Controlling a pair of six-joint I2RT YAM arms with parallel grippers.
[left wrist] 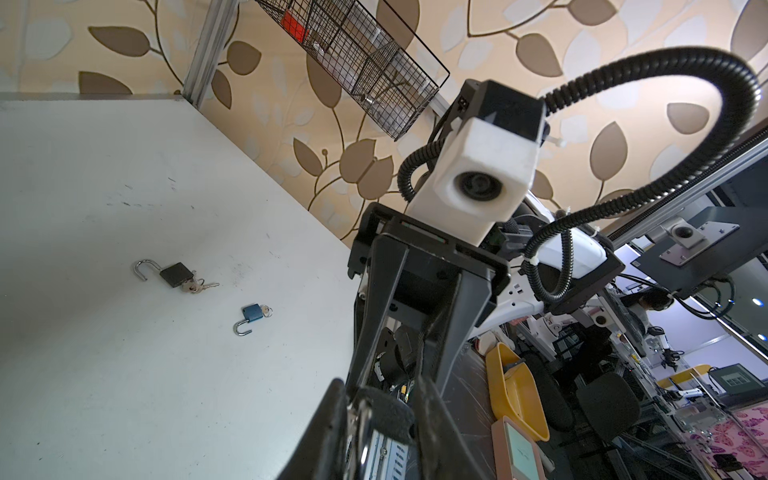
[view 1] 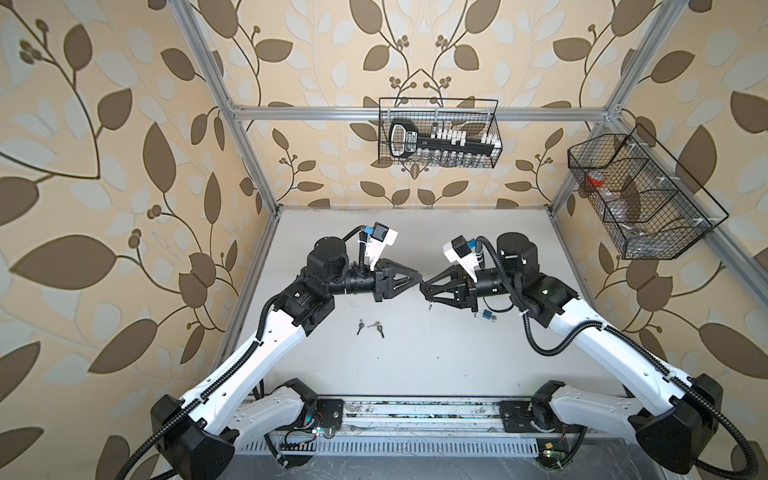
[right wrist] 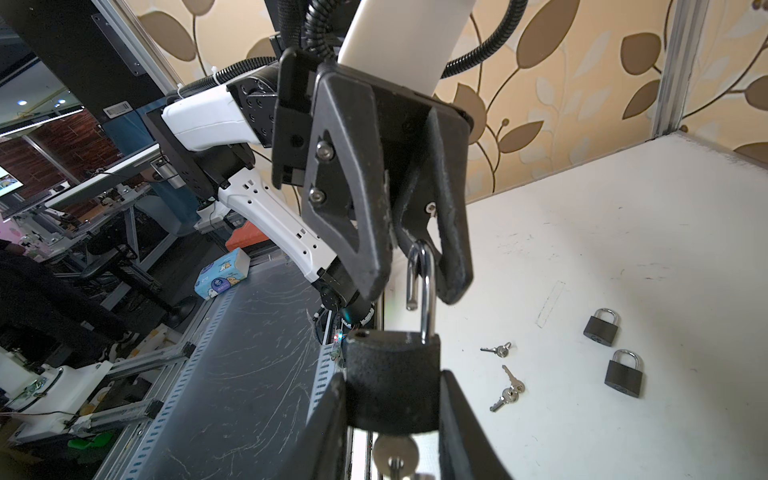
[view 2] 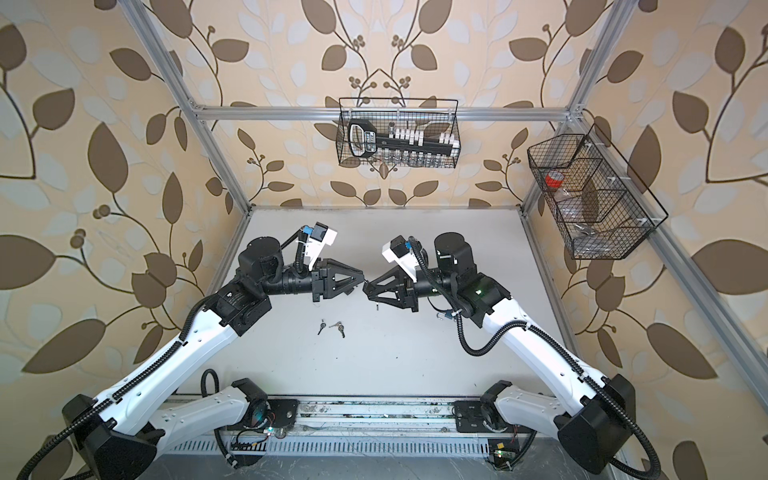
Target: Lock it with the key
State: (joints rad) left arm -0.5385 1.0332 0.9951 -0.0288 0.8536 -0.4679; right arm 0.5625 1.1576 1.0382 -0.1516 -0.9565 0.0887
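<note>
A: Above mid surface [view 1: 374, 374] both pincers meet. What's R got?
B: R pincer [view 1: 423, 288] is clenched on the black padlock [right wrist: 392, 382] body, shackle [right wrist: 427, 286] up & open.
A: And the key [right wrist: 395, 455]?
B: In the keyhole under the body, half cut off by frame edge.
A: L pincer [right wrist: 415, 289]?
B: Jaws either side of the shackle top. Gripping or not, can't tell. In both top views the lock's too small, hidden betw. the tips.

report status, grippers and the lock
Right gripper shut on black metal padlock, silver key at its base. Left gripper straddles its open silver shackle, grip unclear. Nothing in the way.
</note>
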